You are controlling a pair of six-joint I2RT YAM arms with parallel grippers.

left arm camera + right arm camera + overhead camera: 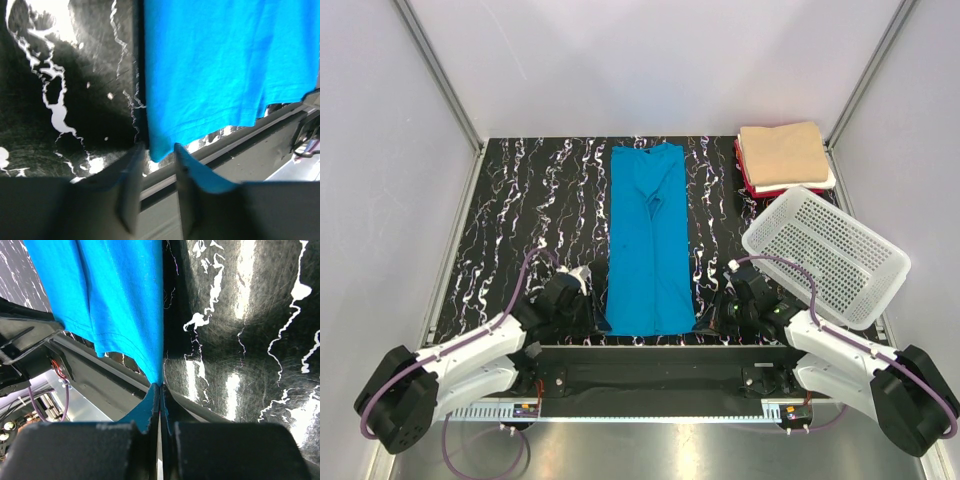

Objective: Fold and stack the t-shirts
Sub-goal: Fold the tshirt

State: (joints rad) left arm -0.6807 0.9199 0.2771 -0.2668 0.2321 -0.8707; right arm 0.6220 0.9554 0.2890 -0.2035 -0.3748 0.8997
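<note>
Skew threatens if you lift now: right gripper (160, 389) pinches the turquoise t-shirt (648, 240), left gripper (157, 150) gapes around its corner

Desk (520, 200): black top with white marbled veining, glossy, glare patches in both wrist views.

Basket (825, 255): white perforated plastic, rectangular, open side up, at the right of the desk about midway between near and far. It sits askew to the desk edges, and its right side reaches past the right edge.

Enclosure: pale grey wall panels (650, 60) on the left, far and right sides, with aluminium posts (440, 75) at the far corners.

Near edge: metal rail (650, 412).
</note>
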